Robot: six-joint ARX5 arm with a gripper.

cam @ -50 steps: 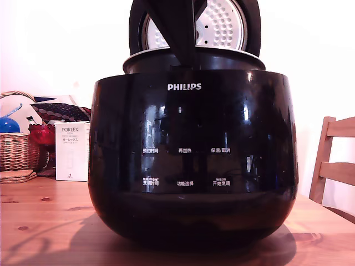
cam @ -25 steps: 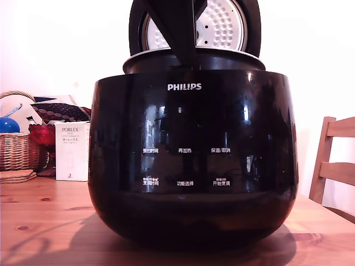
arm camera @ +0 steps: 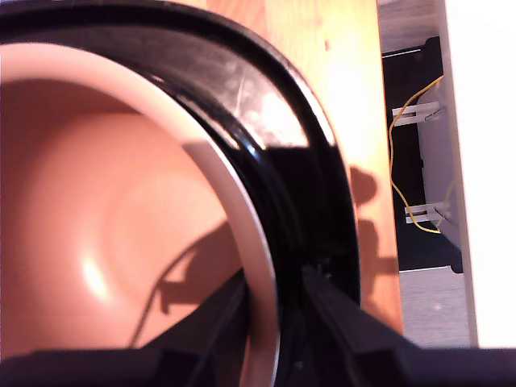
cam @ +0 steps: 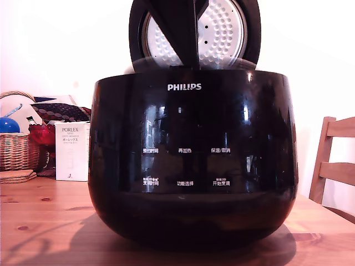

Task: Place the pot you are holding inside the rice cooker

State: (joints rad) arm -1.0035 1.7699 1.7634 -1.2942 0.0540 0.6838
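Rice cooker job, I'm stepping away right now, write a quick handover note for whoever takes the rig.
Gripper: open around the pot's rim, one finger inside the pot, one outside.
Pot: nearly all the way down in the rice cooker; in the exterior view only a blurred trace of its rim shows above the cooker's top edge, so it appears to be dropping in.
Lid: standing open behind.
Done: pot carried over and lowered into the cavity.
Left: confirm the pot is seated, lift the arm straight up clear of the lid.

The wooden table (cam: 44, 221) carries the rice cooker (cam: 193, 160), a white box (cam: 72, 151), seemingly a basket (cam: 16, 149).
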